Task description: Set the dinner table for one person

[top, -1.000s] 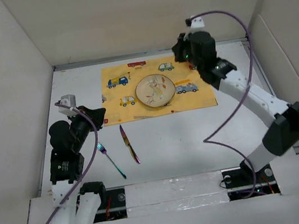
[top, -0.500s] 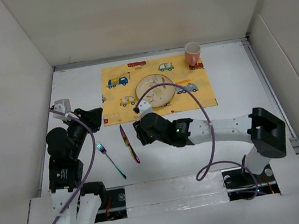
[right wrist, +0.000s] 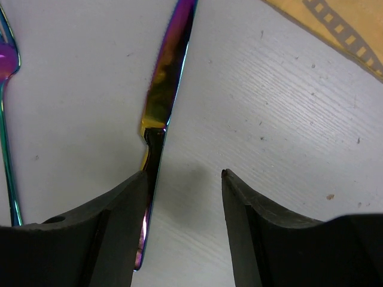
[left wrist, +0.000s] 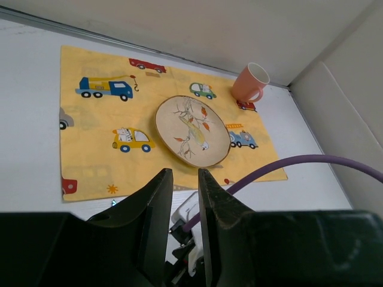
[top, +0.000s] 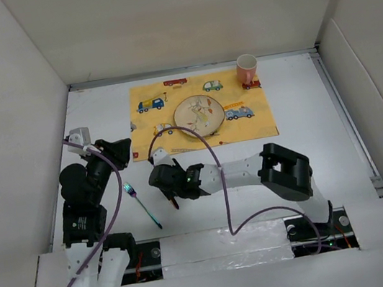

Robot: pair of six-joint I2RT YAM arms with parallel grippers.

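Observation:
The dinner table point(top: 307, 140) is the white surface. On it lies a yellow placemat point(top: 174, 128) printed with cars, carrying a patterned plate point(top: 199, 116) and a pink mug point(top: 246, 69) at its far right corner. An iridescent knife point(right wrist: 167, 78) and a fork point(top: 141, 204) lie near the front, left of centre. My right gripper point(right wrist: 182, 173) hangs open low over the knife. The handle runs just inside its left finger point(right wrist: 119, 221). My left gripper point(left wrist: 182, 179) hovers at the left, slightly open and empty, facing the plate point(left wrist: 192, 130).
Off-white panels wall the table on the left, back and right. My right arm point(top: 254, 171) stretches low across the front of the table, its purple cable point(top: 220, 183) looping over it. The fork point(right wrist: 6, 119) lies just left of the knife.
My right arm has swung from the far right corner down to the knife, leaving the mug standing on the placemat. Both grippers have opened. The left arm has barely moved.

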